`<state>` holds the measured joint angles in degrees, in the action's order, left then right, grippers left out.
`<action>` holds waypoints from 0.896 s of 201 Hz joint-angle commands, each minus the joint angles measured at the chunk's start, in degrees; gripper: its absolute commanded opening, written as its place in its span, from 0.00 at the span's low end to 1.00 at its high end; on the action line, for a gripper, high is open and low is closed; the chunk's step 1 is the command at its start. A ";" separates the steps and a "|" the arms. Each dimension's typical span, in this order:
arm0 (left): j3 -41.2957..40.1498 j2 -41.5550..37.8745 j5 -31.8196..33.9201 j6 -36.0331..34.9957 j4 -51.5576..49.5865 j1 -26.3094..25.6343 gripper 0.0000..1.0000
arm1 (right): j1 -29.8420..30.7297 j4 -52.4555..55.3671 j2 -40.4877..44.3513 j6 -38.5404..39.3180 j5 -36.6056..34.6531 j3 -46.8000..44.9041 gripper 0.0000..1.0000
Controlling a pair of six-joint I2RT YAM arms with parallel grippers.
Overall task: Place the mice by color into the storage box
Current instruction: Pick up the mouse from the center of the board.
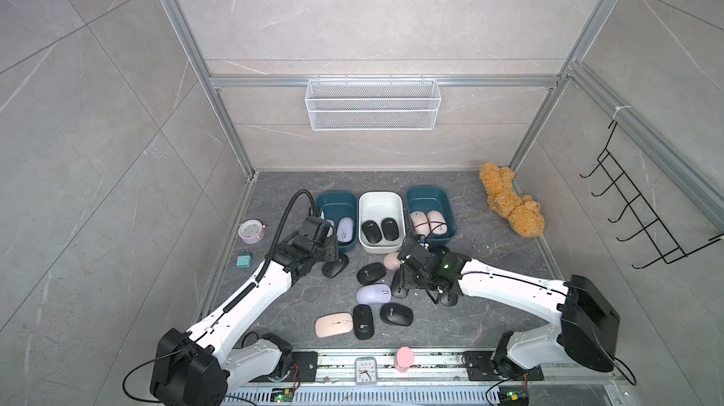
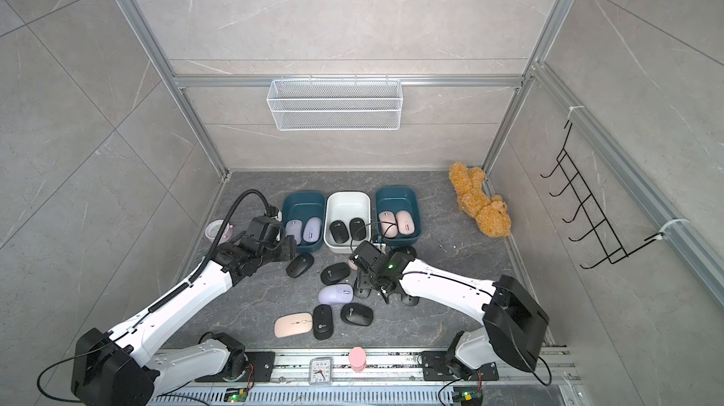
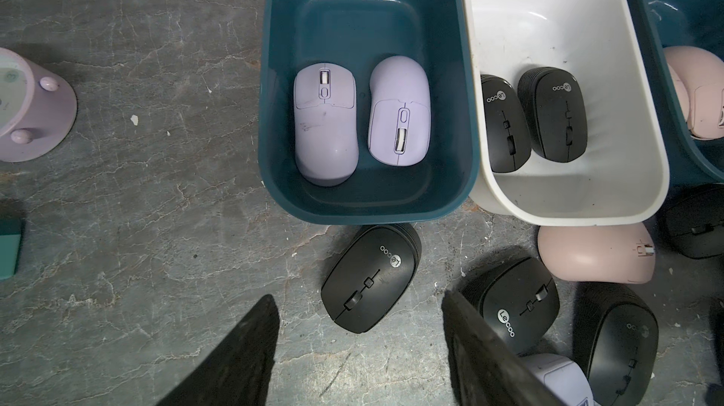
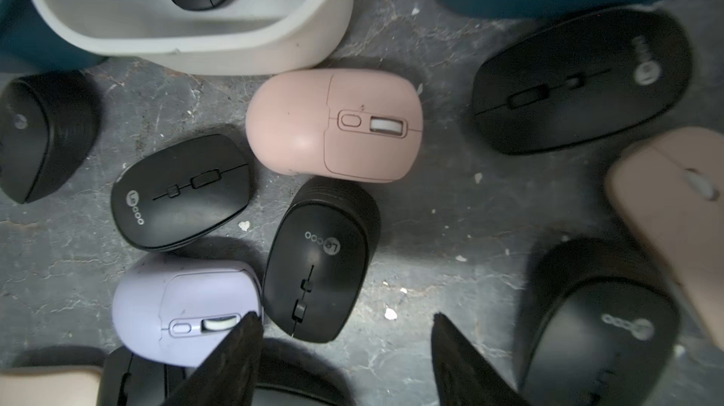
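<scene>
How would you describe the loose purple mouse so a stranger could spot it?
Find the white box between the two teal boxes. Nearer the robot, among scattered mice, lies the purple mouse. It's the only lilac one outside the boxes; its nearest neighbours are black.

The left arm (image 1: 250,298) and right arm (image 1: 513,294) have glossy white shells between black joint housings. A ribbed black conduit (image 1: 292,204) runs along the left; a green light (image 1: 445,265) glows on the right wrist. Left claw (image 3: 358,298) and right claw (image 4: 346,317) have black wedge fingers.
</scene>
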<state>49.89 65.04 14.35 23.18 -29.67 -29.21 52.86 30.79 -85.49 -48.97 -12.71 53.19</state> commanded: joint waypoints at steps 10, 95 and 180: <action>-0.60 -2.09 -0.20 -1.33 1.13 0.48 0.69 | 0.73 -5.19 -4.53 -3.76 2.10 -0.47 0.71; -1.15 -2.68 -0.55 -1.30 1.82 0.46 0.69 | 0.75 -5.30 -10.39 -5.36 1.17 2.42 0.72; -1.28 -2.92 -0.20 -1.37 1.63 0.49 0.69 | 0.76 -4.30 -13.40 -5.35 0.06 4.81 0.72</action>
<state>48.12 63.29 14.37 22.92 -29.41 -29.19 53.34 25.65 -97.41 -53.41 -11.35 56.36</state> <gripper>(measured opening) 0.693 0.722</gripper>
